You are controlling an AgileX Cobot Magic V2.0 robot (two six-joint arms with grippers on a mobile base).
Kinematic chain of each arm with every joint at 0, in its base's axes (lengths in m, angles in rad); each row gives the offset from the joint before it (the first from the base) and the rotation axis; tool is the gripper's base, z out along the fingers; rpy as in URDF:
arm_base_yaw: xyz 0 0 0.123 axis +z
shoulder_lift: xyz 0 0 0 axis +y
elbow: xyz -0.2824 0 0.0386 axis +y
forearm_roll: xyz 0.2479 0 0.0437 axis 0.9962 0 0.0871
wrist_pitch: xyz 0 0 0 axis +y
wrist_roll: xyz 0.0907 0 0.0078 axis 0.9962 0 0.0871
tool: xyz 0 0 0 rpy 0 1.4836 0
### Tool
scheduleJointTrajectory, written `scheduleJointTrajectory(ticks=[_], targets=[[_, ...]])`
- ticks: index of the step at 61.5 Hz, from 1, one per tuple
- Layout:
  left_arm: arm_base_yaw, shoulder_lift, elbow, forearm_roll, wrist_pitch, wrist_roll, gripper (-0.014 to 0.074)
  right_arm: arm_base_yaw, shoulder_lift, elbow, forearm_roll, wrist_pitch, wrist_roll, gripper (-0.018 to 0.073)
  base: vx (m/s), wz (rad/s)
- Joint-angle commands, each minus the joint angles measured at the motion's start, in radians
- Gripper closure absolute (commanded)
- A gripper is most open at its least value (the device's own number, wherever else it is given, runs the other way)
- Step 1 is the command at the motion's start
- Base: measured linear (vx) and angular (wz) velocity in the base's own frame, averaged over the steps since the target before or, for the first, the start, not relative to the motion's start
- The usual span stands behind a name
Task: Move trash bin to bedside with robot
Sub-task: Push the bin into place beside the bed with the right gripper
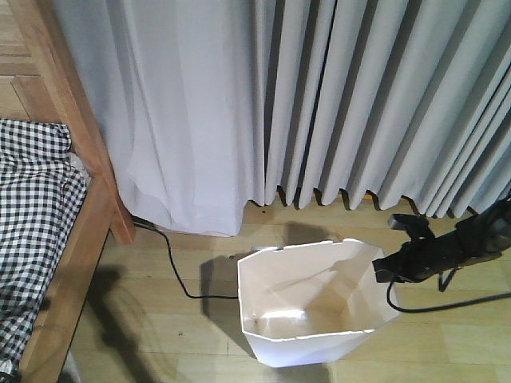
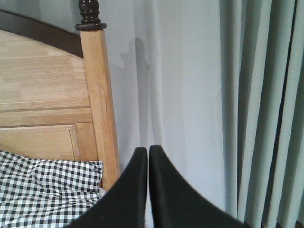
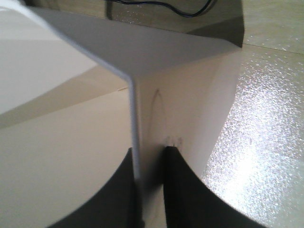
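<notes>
The white faceted trash bin (image 1: 307, 315) stands on the wooden floor in front of the curtains, its cream inside showing. My right gripper (image 1: 383, 272) reaches in from the right and holds the bin's right rim. In the right wrist view that gripper (image 3: 148, 153) straddles the thin wall of the bin (image 3: 142, 61), one finger inside and one outside, shut on it. The bed (image 1: 84, 239) with its checked bedding (image 1: 32, 207) lies at the left, a gap of floor away from the bin. My left gripper (image 2: 148, 150) is shut on nothing and faces the curtain beside the bedpost (image 2: 97, 95).
Grey curtains (image 1: 359, 96) hang along the back down to the floor. A black cable (image 1: 172, 267) runs over the floor from under the curtain toward the bin. The bed's wooden leg (image 1: 120, 215) stands between the bedding and the curtain. Shiny floor (image 3: 256, 142) shows beside the bin.
</notes>
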Motion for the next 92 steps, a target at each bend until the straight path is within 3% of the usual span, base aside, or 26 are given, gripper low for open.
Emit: scheduleJointTrajectory(ticks=[1, 23, 37, 45, 66, 92], targets=[[0.001, -0.007, 0.012, -0.009, -0.075, -0.014, 0.0603, 0.013, -0.008, -0.082, -0.029, 0.203, 0.062, 0.0561, 0.0, 0.0], [0.001, -0.007, 0.012, -0.009, -0.075, -0.014, 0.0603, 0.022, 0.301, -0.521, -0.113, 0.327, 0.303, 0.0561, 0.0, 0.0], [0.001, -0.007, 0.012, -0.009, -0.075, -0.014, 0.0603, 0.022, 0.491, -0.804, -0.26, 0.455, 0.561, 0.0559, 0.0, 0.0], [0.001, -0.007, 0.012, -0.009, -0.075, -0.014, 0.0603, 0.022, 0.55, -0.905, -0.335, 0.488, 0.659, 0.0555, 0.0, 0.0], [0.001, -0.007, 0.012, -0.009, -0.075, -0.014, 0.0603, 0.022, 0.574, -0.949, -0.375, 0.516, 0.694, 0.047, 0.0, 0.0], [0.001, -0.007, 0.012, -0.009, -0.075, -0.014, 0.0603, 0.021, 0.574, -0.949, -0.45, 0.496, 0.728, 0.0152, 0.0, 0.0]])
